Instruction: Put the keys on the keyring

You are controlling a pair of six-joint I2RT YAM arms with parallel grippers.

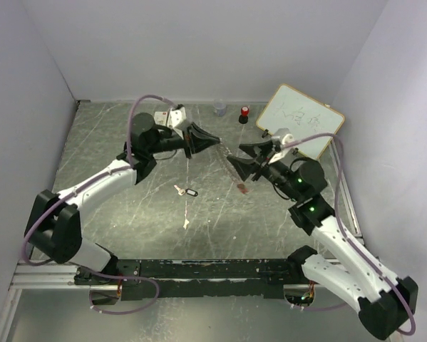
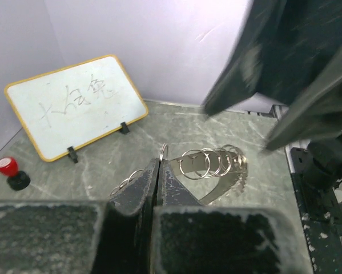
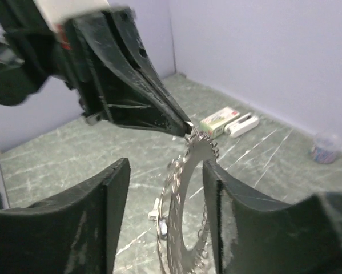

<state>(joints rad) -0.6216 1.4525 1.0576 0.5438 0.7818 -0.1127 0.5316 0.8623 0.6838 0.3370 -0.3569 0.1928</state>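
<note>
Left jaws pinched shut on keyring (image 3: pixel 177 194) rim, right jaws half open, keyring between them

Soft even light; blurred near wrist-view foregrounds

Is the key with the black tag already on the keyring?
No, the black-tagged key lies on the table, apart from the keyring.

I've got a grey-green marbled worktop (image 1: pixel 113 206). At its far right corner stands a whiteboard (image 1: pixel 302 120). Along the far edge sit a red-topped cylinder (image 1: pixel 245 114) and a clear cup (image 1: pixel 219 107). Left of the middle are a small box (image 3: pixel 219 120) and a white block (image 3: pixel 242 124), side by side. Mid-worktop lie a black-headed key (image 1: pixel 187 191) and a red-headed key (image 1: pixel 242 187) — apart.
</note>
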